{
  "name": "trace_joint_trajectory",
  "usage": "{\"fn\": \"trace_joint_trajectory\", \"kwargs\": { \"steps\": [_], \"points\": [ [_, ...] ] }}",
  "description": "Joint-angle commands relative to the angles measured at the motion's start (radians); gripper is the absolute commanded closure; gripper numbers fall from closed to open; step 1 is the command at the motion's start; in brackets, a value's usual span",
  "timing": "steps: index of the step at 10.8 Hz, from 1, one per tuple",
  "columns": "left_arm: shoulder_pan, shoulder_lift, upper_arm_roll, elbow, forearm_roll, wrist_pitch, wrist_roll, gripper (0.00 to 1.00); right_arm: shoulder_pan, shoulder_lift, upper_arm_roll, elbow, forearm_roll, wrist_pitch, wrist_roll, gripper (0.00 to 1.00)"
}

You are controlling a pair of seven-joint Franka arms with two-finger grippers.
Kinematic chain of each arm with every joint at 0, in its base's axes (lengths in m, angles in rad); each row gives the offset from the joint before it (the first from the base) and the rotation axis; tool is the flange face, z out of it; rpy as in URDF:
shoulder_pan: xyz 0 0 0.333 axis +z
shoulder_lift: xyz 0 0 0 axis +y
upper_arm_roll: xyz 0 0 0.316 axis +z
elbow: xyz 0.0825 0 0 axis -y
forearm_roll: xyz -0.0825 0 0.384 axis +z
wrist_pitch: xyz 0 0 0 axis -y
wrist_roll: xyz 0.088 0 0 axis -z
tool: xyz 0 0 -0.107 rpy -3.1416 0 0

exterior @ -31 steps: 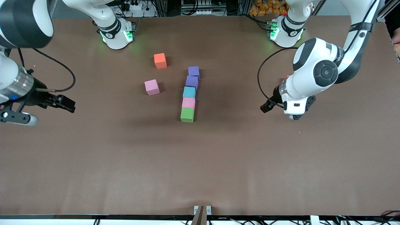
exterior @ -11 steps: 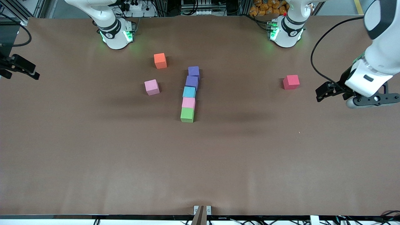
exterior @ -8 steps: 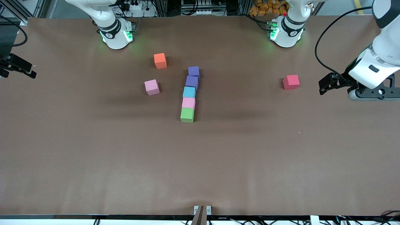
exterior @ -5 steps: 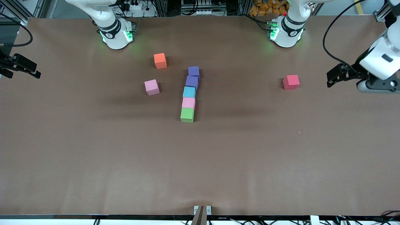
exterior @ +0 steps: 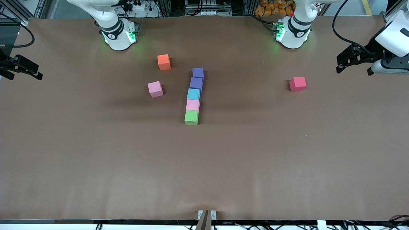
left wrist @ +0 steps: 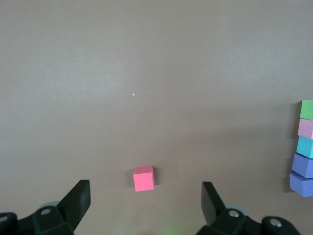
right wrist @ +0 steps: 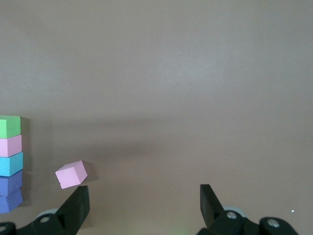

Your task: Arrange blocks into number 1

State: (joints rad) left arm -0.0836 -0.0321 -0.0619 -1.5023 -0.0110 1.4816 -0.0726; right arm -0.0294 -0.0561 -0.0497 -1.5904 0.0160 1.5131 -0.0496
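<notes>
Before me on the plain brown counter, small matte cubes: orange, two pink, two purple, blue, green, red.

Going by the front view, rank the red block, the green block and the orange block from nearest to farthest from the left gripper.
Left gripper is open at its own table end.
1. Red block, alone toward that end.
2. Green block, the line's camera end.
3. Orange block, toward the right arm's base.

We see soft, even light from above on the brown tabletop, small dark shadows beside the blocks, wide faint shadow bands across the middle, green glow by the arm bases, wrist views paler and hazier, no glare
</notes>
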Motion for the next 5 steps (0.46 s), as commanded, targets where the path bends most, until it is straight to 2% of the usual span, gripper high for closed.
{"fn": "trace_joint_trajectory", "kwargs": {
  "steps": [1,5],
  "points": [
    [0.007,-0.002,0.007,0.002,-0.023,-0.018,0.028,0.0,-0.021,-0.014,0.016,-0.011,-0.007,-0.004,-0.003,0.0],
    [0.008,0.001,0.008,0.001,-0.026,-0.017,0.031,0.0,-0.023,-0.01,0.014,-0.006,-0.01,0.001,-0.001,0.0]
  ]
}}
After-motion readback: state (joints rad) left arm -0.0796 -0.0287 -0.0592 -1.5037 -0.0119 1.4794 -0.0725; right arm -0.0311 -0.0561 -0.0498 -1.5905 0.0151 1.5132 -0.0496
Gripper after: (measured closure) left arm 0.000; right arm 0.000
